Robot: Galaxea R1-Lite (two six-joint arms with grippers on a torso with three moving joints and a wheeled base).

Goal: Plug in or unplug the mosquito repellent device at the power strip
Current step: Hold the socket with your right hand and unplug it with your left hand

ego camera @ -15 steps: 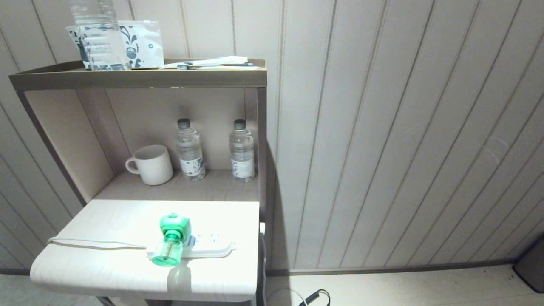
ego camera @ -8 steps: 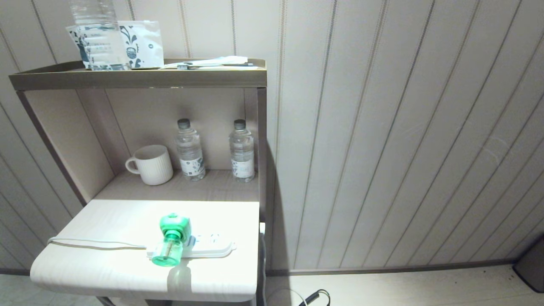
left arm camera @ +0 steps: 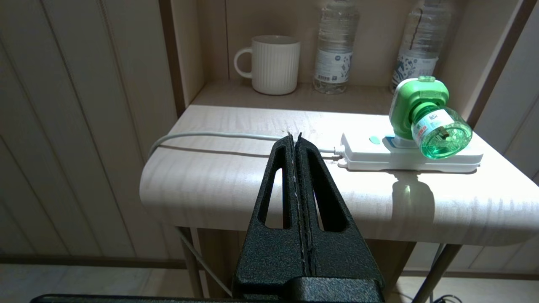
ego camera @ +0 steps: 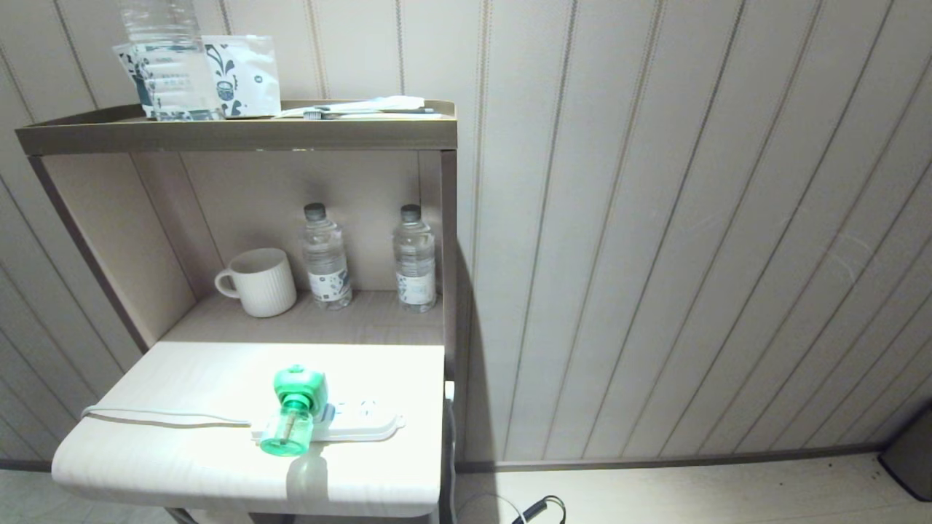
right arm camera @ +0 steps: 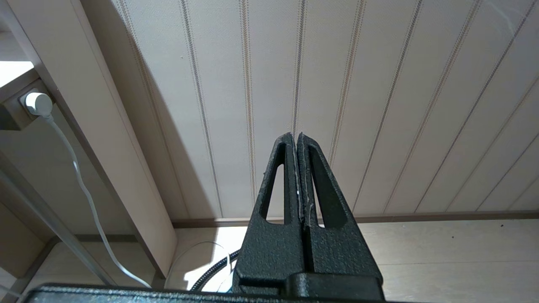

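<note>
The mosquito repellent device (ego camera: 294,411) (left arm camera: 429,119), a green head with a translucent green bottle pointing toward me, sits plugged into the white power strip (ego camera: 357,426) (left arm camera: 404,153) on the pale lower shelf (ego camera: 182,458). The strip's thin white cord (ego camera: 160,416) runs off to the left. Neither arm shows in the head view. My left gripper (left arm camera: 294,135) is shut and empty, held off the shelf's front edge, left of the strip. My right gripper (right arm camera: 294,134) is shut and empty, facing the panelled wall (right arm camera: 379,84) beside the shelf unit.
A white mug (ego camera: 258,282) and two clear water bottles (ego camera: 325,256) (ego camera: 415,258) stand at the back of the shelf. A large bottle and pouches (ego camera: 196,69) sit on the top board. A white plug and cord (right arm camera: 38,104) hang on the unit's side; cables lie on the floor (ego camera: 539,508).
</note>
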